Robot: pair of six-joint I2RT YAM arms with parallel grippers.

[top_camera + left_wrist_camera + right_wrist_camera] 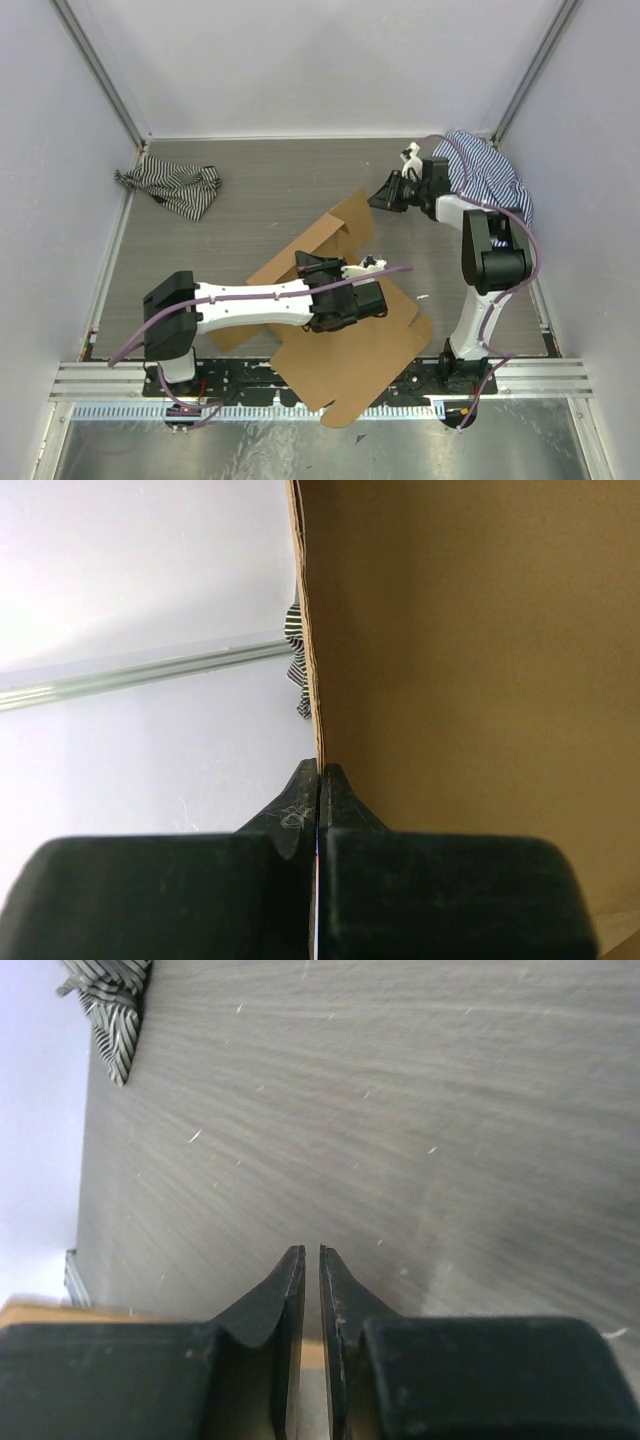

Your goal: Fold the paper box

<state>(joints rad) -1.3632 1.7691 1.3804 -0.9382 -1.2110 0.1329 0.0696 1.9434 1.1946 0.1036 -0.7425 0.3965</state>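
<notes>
The paper box (350, 350) is a brown cardboard sheet lying mostly flat at the near middle of the table, with one flap (345, 225) standing up at its far side. My left gripper (308, 264) is shut on the edge of that raised cardboard. In the left wrist view the jaws (318, 767) pinch the sheet's thin edge, and the cardboard (470, 660) fills the right half. My right gripper (385, 195) hovers right of the flap, apart from it. In the right wrist view it (310, 1250) is empty, its jaws nearly together over bare table.
A black-and-white striped cloth (170, 190) lies at the back left and also shows in the right wrist view (105, 1000). A blue striped cloth (490, 170) is bunched at the back right behind the right arm. White walls enclose the grey table (270, 190).
</notes>
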